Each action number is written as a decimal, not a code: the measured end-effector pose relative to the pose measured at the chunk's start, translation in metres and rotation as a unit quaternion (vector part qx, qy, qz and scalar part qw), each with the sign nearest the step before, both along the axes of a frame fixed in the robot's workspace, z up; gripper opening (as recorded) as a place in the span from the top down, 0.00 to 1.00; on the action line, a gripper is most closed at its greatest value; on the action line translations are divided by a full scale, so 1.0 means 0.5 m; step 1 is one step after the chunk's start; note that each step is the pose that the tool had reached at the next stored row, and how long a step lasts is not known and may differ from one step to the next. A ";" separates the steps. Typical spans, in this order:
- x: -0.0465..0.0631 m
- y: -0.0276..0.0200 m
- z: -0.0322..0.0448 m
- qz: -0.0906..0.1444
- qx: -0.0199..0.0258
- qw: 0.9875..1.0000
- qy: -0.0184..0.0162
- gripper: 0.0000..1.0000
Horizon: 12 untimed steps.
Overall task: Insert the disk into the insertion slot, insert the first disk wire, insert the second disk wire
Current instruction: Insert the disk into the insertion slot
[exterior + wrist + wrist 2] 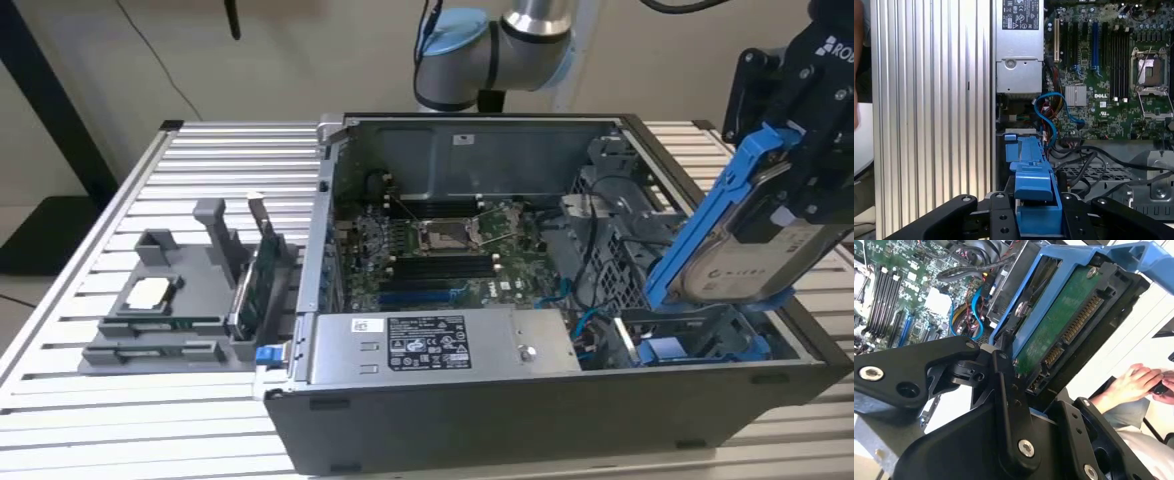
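Disk (742, 262) hangs over the open computer case (400, 420), at its near corner on the exterior view's right. It is tilted, low end down toward the insertion slot (705, 328), top end leaning toward the exterior view's right. Cannot tell if the low end touches the slot walls; it is not seated. Tool (785, 185) is clenched on the disk, gripping the blue carrier frame (705, 215) at the upper part. In the second wrist view the disk's green circuit side (1064, 325) and its connector pins show, with a black finger (1006, 390) against the frame edge. In the first wrist view the frame (1033, 182) sits between the black fingers (1000, 220), with loose blue cable (1048, 107) near it inside the case. Grey power-supply box (441, 345) lies along the near side of the case, green motherboard (454, 245) behind it. Grey parts holder (174, 300) stands on the ribbed worktop (200, 160), on the exterior view's left of the case. A person's hands (1139, 382) show in the second wrist view, well apart from the disk.
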<state>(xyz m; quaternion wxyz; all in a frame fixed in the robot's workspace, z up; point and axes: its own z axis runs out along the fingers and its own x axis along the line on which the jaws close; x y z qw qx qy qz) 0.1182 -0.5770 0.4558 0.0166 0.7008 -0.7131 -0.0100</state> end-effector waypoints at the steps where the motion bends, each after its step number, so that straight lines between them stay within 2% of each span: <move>1: 0.000 0.0000 0.000 0.000 0.000 1.000 0.000 0.67; 12: 0.000 0.0000 -0.009 0.000 0.000 1.000 0.000 0.67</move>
